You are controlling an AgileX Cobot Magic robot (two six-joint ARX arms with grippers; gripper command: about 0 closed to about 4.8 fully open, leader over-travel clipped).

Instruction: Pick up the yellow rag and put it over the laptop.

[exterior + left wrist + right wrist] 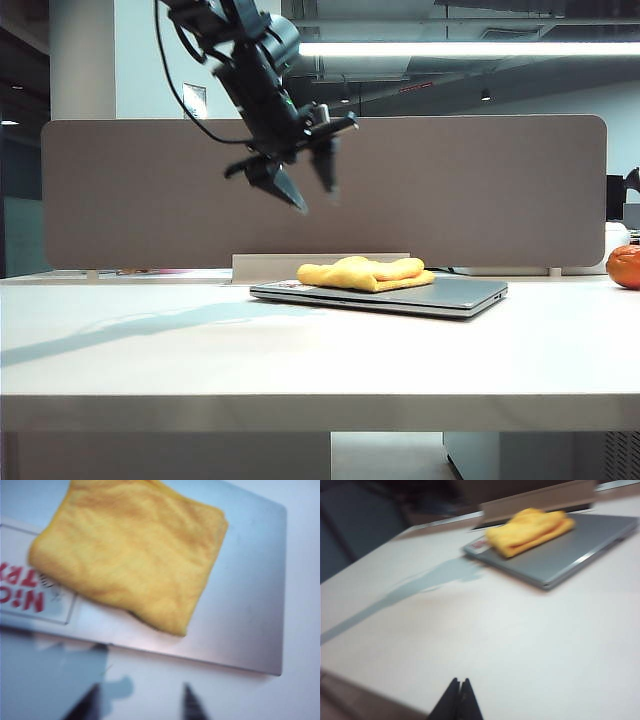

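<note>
From my remote station, the exterior view showed a wide white table (200, 350) in front of a long grey-brown partition panel (480, 190). Toward the left, high above the table, the black left gripper (312, 186) hung in the air on its dark jointed arm, tilted downward. Its two fingers stood spread apart with nothing between them, well clear of everything below.

Near the middle of the table lay the thin, flat, silver-grey laptop (440, 295), lid closed. The soft, folded, bright yellow microfibre rag (365, 273) rested on top of it, covering the left part of the lid and leaving the right part bare. In the left wrist view I saw the same rag (130, 555) from above, lying on the laptop (245, 605), with a white sticker bearing red letters (25, 597) partly under the rag's edge, and the dark tips of the left gripper (142, 705) apart above the table.

At the far right edge sat a round orange fruit-like object (624, 266).

The right wrist view showed the right gripper (458, 700) low over the table near its front edge, fingertips pressed together, well away from the laptop (570, 550) and rag (530, 530).
</note>
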